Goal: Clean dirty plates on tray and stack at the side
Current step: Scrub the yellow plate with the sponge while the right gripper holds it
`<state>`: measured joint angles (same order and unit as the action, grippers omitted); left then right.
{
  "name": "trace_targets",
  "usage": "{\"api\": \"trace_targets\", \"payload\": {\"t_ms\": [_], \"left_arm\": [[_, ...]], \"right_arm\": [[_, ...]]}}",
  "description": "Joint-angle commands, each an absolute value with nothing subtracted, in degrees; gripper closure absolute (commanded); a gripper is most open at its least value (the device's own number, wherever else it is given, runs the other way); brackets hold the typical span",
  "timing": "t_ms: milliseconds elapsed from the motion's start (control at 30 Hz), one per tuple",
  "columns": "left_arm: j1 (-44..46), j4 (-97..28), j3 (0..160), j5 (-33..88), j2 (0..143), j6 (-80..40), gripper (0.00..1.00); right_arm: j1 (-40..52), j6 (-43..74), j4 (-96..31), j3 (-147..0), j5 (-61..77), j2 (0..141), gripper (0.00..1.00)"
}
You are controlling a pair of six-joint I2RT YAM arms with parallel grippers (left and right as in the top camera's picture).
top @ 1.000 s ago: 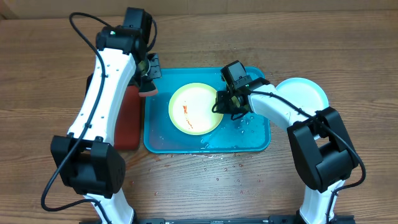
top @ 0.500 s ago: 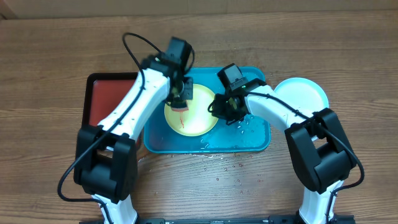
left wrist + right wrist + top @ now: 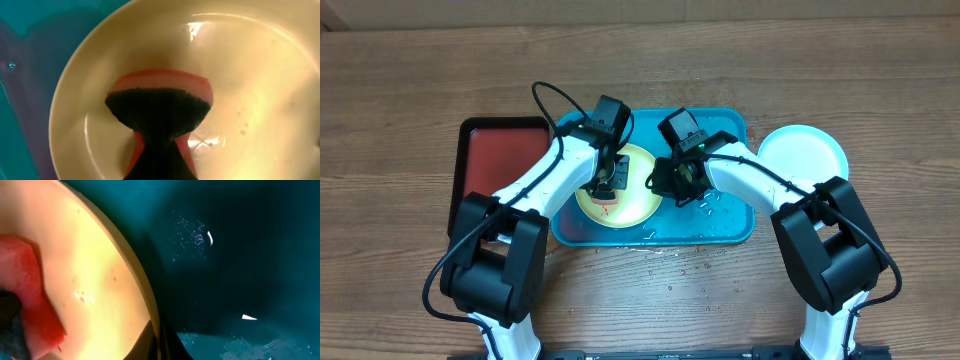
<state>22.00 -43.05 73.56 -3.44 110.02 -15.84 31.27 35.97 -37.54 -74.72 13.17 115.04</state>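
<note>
I have the yellow-rimmed plate (image 3: 635, 203) lying flat and face up in the left half of the blue tray (image 3: 725, 215). Being round, it has no long axis of its own, while the tray's long side runs left to right across the table (image 3: 880, 80). My left wrist view shows a red sponge (image 3: 159, 102) with a black scrub layer resting on the plate's floor, squeezed to a narrow waist where the left gripper (image 3: 605, 182) pinches it. The right gripper (image 3: 672, 180) reaches in from the right, jaws closed thin on the plate's right rim. Water beads dot the tray beside it. A cyan-rimmed plate (image 3: 805, 155) sits on the table just right of the tray, and a red tray (image 3: 490, 170) just left.
</note>
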Motion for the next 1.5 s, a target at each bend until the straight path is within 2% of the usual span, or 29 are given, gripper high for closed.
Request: {"api": "trace_targets", "payload": {"t_ms": [0,333,567,733,933,1233,1467], "left_arm": [[21.78,-41.41,71.70,-6.52,109.40,-9.32,0.96],[21.69,-35.90,71.50,-5.61,109.40,8.23,0.96],[21.63,-26.68,71.50,-10.90,109.38,8.36,0.96],[21.82,-29.26,71.50,-10.37,109.40,8.34,0.96],[21.82,-39.20,71.40,-2.68,109.40,8.69,0.96],[21.82,-45.58,71.40,21.17,109.40,15.94,0.96],[21.82,-39.44,71.40,15.94,109.40,16.16,0.96]], "right_arm": [[31.59,36.01,-37.63,-74.22,12.51,116.03,0.96],[31.59,36.03,-37.63,-74.22,11.64,116.03,0.96],[31.59,36.03,-37.65,-74.22,11.64,116.01,0.96],[31.59,36.01,-37.63,-74.22,11.64,116.01,0.96],[31.59,36.01,-37.63,-74.22,11.64,116.03,0.96],[31.59,36.01,-37.63,-74.22,11.64,116.03,0.96],[31.59,36.01,-37.63,-74.22,11.64,116.03,0.96]]}}
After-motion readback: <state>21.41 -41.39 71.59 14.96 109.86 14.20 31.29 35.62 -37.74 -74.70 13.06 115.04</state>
